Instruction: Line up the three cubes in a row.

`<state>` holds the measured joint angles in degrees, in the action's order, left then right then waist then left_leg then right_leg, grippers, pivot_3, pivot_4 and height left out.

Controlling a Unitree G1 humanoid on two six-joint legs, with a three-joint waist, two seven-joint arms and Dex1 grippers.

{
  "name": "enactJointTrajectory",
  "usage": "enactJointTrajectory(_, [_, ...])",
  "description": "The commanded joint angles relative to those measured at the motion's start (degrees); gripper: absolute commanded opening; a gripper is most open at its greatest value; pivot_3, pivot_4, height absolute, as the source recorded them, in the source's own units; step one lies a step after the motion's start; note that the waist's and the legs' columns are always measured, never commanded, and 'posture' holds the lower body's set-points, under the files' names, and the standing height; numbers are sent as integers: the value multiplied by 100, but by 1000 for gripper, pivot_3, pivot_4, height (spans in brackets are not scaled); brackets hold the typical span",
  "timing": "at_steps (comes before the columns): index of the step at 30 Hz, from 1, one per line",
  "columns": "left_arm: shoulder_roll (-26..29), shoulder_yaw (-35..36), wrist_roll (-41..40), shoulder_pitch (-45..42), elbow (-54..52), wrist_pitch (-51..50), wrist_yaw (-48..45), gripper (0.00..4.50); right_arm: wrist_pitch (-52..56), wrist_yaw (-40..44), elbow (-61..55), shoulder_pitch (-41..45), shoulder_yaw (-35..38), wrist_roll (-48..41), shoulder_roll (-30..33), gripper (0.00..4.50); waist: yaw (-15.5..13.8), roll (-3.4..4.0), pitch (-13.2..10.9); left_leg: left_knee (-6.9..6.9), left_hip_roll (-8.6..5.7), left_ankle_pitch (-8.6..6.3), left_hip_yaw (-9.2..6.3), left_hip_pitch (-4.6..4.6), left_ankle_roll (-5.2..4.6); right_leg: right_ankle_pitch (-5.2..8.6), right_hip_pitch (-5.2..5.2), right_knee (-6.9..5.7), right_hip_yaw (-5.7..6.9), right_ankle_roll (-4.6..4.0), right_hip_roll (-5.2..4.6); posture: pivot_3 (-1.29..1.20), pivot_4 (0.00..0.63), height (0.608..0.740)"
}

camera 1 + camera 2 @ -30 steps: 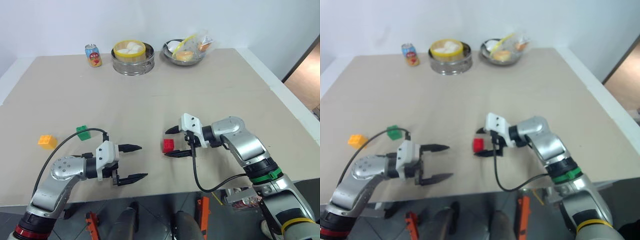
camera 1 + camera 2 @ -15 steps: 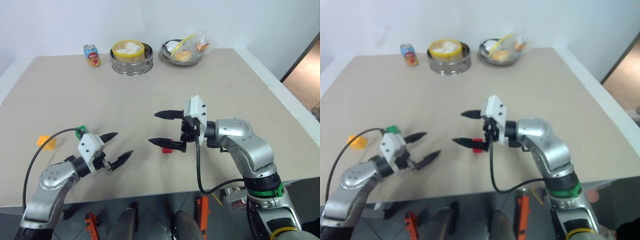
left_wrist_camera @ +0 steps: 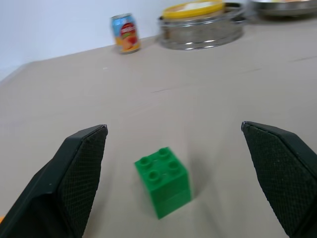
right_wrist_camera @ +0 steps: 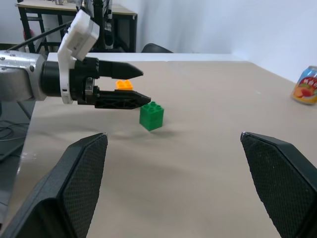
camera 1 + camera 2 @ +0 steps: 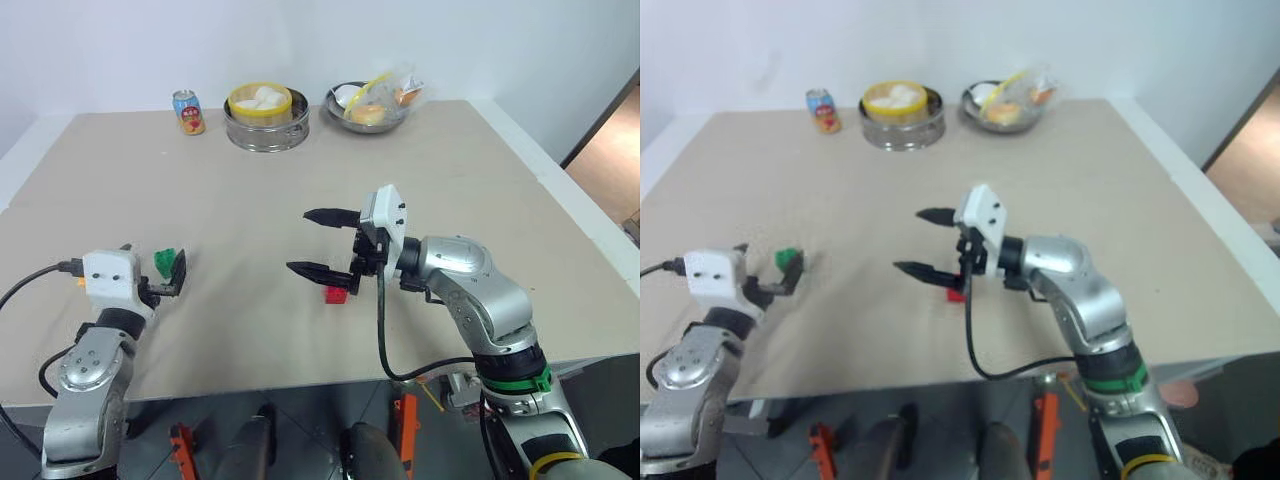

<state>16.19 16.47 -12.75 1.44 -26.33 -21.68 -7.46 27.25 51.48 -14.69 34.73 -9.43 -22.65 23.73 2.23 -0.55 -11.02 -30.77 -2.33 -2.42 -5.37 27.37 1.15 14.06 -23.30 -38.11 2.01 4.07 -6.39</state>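
Green cube [image 3: 163, 181] untouched ahead of left fingers [image 3: 81, 168] spread apart, right fingers [image 5: 322, 270] apart above red cube [image 5: 337, 293]

Lighting's bright and even, soft overhead stuff, so the beige table [image 5: 300, 190] only gets faint shadows, like the smudge under the green cube [image 3: 163, 181] sitting between the left gripper's fingers [image 3: 74, 173]. The right eye view looks hazier. Can [image 3: 125, 32] far beyond the fingertips goes soft.

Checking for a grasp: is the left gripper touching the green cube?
Apart. The left wrist view shows the green cube on the table between the open left gripper, bare table either side.
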Motion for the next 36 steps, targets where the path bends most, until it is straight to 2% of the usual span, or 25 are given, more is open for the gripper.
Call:
enactJointTrajectory(1, [-206,-18,137,-137,-109,-220,424,4500,-249,61,83,159,-29,81,-14,4450,-11,-2,1,-3,-1,0,0,0,0,0,2,0,0,3,2,0,150,740])
enactJointTrajectory(11, [-656,-172,314,-493,268,-631,936,4500,-343,94,140,117,-37,96,20,4450,-28,-3,1,-14,4,0,12,1,0,0,10,0,3,5,23,0,150,740])
enactJointTrajectory(20, [-693,-222,391,-750,782,-594,991,4500,-440,119,77,73,-101,150,68,4450,-57,-3,1,-25,9,0,14,1,1,-3,6,1,3,4,11,0,150,740])
enactJointTrajectory(24, [-706,-181,370,-852,968,-503,987,3388,-471,125,72,49,-127,194,106,4500,-79,-3,1,-25,9,-1,14,4,1,-2,5,4,3,6,10,0,150,740])
enactJointTrajectory(28, [-651,-175,380,-934,1089,-391,913,1903,-517,128,74,33,-146,250,144,4500,-90,-4,1,-25,9,-1,13,10,1,-1,6,4,6,7,11,0,150,740])
enactJointTrajectory(30, [-586,-173,407,-949,1142,-330,861,1312,-534,128,81,33,-151,276,156,4500,-89,-4,0,-25,9,-1,15,10,1,-2,9,4,5,8,11,0,150,740])
enactJointTrajectory(33, [-408,-214,402,-949,1262,-185,623,1285,-570,140,99,31,-164,321,176,4500,-89,-4,0,-25,10,-1,16,11,1,-1,8,4,5,8,13,0,150,740])
enactJointTrajectory(36, [-165,-325,134,-905,1287,19,-68,1285,-594,159,94,22,-173,358,201,4500,-89,-4,0,-25,10,-1,17,11,2,-1,6,5,6,7,13,0,150,740])
